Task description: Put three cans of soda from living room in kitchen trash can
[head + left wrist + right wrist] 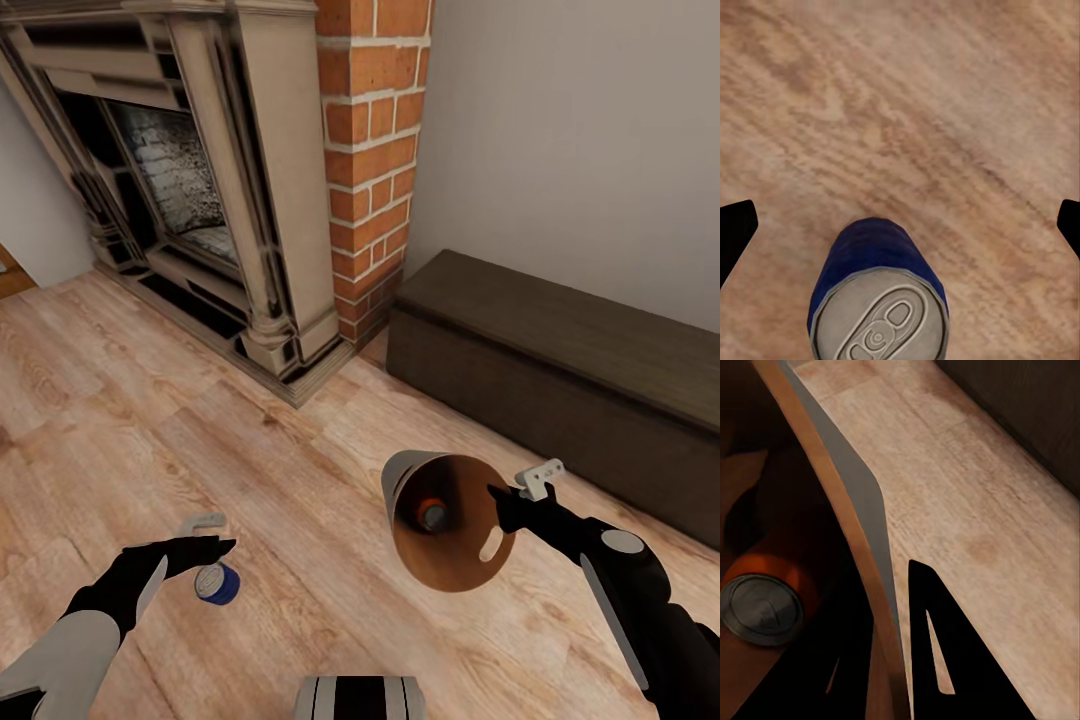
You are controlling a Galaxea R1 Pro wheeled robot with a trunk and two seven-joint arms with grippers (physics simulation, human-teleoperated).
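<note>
1. While the right gripper [497, 497] pinches the rim of the tash can [410, 480], holding it tipped off the plank floor [300, 470], one orange can [431, 514] already lies inside.
2. The blue can [216, 583] stands on the floor beneath the left gripper's [222, 549] spread fingers, not yet between them.
3. A third can remains to be collected, I judge.
4. Carrying everything to the kitchen is still left, since the fireplace [200, 170] marks the living room.
</note>
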